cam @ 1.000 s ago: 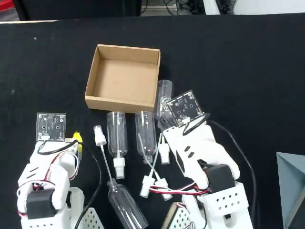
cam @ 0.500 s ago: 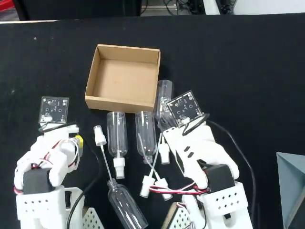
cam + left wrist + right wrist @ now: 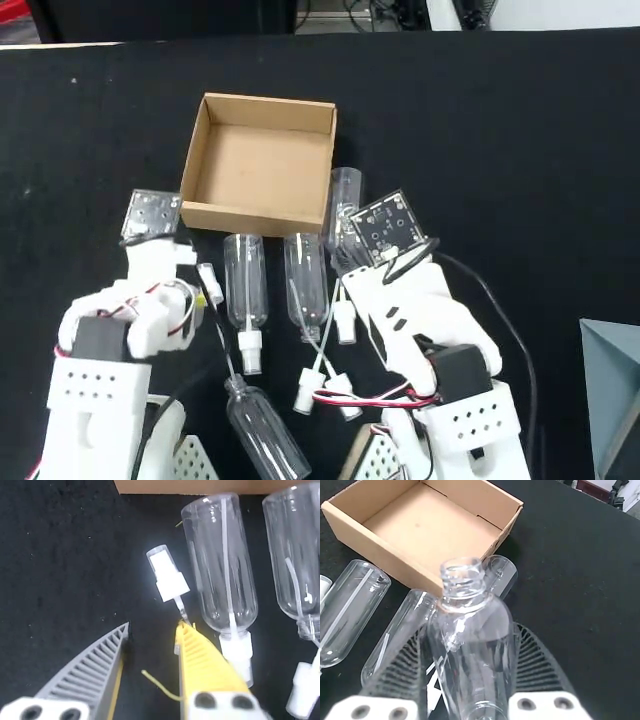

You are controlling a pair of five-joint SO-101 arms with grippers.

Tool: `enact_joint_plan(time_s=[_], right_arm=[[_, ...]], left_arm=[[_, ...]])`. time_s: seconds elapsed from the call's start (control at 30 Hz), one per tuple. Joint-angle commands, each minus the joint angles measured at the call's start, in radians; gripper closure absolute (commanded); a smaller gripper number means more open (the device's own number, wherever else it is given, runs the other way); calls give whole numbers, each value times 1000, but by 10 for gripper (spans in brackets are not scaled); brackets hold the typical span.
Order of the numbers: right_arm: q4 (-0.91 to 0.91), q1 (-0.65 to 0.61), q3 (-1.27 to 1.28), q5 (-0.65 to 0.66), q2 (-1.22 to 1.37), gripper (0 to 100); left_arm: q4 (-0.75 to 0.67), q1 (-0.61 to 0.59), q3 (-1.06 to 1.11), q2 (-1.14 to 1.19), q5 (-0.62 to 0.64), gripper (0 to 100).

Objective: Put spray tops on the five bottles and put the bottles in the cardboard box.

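The open cardboard box (image 3: 260,160) sits at mid-table with nothing in it. My right gripper (image 3: 470,635) is shut on a clear bottle (image 3: 470,625) that has no top; its open neck points toward the box. Another uncapped bottle (image 3: 345,198) lies by the box's right corner. In front of the box lie two bottles (image 3: 246,280) (image 3: 306,278), only the left one with its top on. My left gripper (image 3: 152,630) is open, just short of a loose white spray top (image 3: 167,580). Its yellow finger (image 3: 200,665) touches that top's tube. A further bottle (image 3: 265,432) lies near the front edge.
Several loose spray tops (image 3: 322,385) with long tubes lie between the arms. A grey object (image 3: 612,400) stands at the right edge. The black table has free room behind and to the right of the box.
My left arm has swung forward and to the right, from the table's left side up to the loose spray top. The right arm and its bottle have stayed put.
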Motion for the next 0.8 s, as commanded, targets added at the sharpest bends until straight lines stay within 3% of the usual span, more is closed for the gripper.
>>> enact_joint_plan(time_s=[0.0, 0.77], right_arm=[[-32, 25, -4, -9, -30, 928], [-32, 25, -4, -9, -30, 928]], left_arm=[[-63, 13, -62, 78, 55, 862], [-110, 15, -220, 362, 152, 862]])
